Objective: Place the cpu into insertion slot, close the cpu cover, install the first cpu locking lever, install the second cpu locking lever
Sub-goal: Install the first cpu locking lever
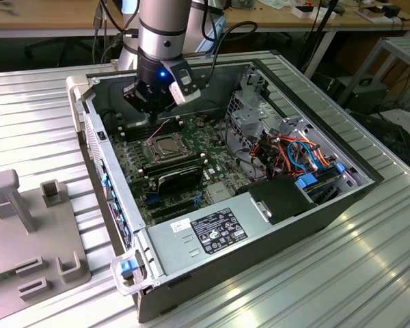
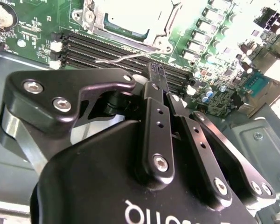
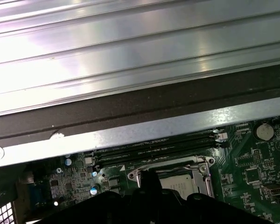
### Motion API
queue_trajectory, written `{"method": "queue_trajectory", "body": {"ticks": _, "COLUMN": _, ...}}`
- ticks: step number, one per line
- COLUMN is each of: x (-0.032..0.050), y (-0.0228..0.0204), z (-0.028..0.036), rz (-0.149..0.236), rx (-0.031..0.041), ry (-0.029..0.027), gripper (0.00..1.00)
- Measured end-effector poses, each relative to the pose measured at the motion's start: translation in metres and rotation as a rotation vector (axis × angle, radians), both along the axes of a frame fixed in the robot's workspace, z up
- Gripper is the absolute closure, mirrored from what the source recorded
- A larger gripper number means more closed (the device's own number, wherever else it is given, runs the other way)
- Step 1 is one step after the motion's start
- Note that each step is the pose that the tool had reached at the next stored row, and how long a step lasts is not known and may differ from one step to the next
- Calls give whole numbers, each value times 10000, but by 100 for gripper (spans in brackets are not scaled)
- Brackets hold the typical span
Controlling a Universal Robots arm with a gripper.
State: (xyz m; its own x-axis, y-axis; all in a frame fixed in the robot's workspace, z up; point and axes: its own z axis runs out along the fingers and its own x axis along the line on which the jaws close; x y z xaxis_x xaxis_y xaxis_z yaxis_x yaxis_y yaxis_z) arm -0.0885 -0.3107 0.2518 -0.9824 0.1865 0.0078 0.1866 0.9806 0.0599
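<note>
1. An open computer case (image 1: 212,205) lies on a ribbed metal table (image 1: 41,116), its green motherboard (image 1: 191,164) exposed.
2. The arm's gripper (image 1: 154,102) hangs inside the case, just above the far edge of the insertion slot (image 1: 165,146); its fingers cannot be made out.
3. The cpu cover (image 1: 165,146) lies flat over the slot, and the cpu (image 1: 166,145) shows through its window.
4. A grey fixture plate (image 1: 27,232) sits on the table at the exterior view's left.

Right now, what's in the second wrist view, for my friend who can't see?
The black gripper hangs just above a green motherboard, its jaws shut. Past its tip lie long black memory slots and the silvery cpu cover closed over the cpu.
</note>
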Motion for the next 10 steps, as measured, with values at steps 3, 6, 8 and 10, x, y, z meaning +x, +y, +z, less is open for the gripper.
{"method": "queue_trajectory", "body": {"ticks": 3, "x": 0, "y": -2, "z": -18, "rz": 411, "rx": 0, "ry": 0, "gripper": 89}}
{"method": "queue_trajectory", "body": {"ticks": 6, "x": 20, "y": -3, "z": -39, "rz": 547, "rx": 0, "ry": 0, "gripper": 89}}
{"method": "queue_trajectory", "body": {"ticks": 8, "x": 37, "y": -3, "z": -52, "rz": 611, "rx": 0, "ry": 0, "gripper": 89}}
{"method": "queue_trajectory", "body": {"ticks": 10, "x": 55, "y": -3, "z": -67, "rz": 854, "rx": 0, "ry": 0, "gripper": 89}}
